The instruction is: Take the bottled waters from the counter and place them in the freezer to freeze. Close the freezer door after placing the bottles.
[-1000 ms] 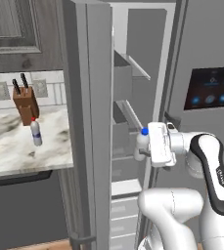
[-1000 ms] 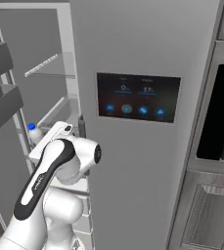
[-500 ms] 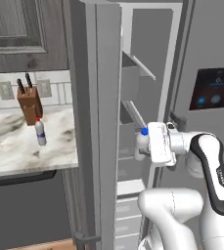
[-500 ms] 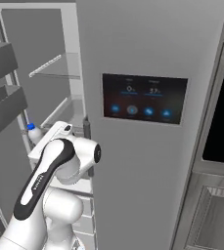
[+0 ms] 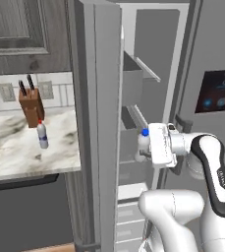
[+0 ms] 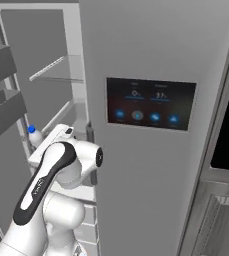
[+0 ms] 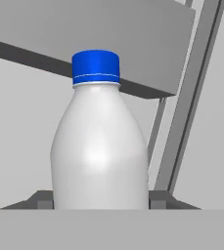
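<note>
Your tool is clenched on the blue-cap bottle, which stands upright in the grip; in the hand view the bottle rises close before the camera, and the dark finger tips sit at either side of its base. You see the held bottle in the open freezer gap, between the inner face of the freezer door and the white interior, at about the height of the lower door bin. From the right base view the bottle pokes out just past the white hand, below a glass shelf and beside the door bins at the left edge. The freezer door stands open, edge-on toward you in the left base view. The red-cap bottle stands upright on the worktop, just in front of the brown knife block and well apart from the tool. The neighbouring grey door carries a lit black display panel; it is shut. You cannot tell from these views whether the held bottle's base touches any shelf or bin.
</note>
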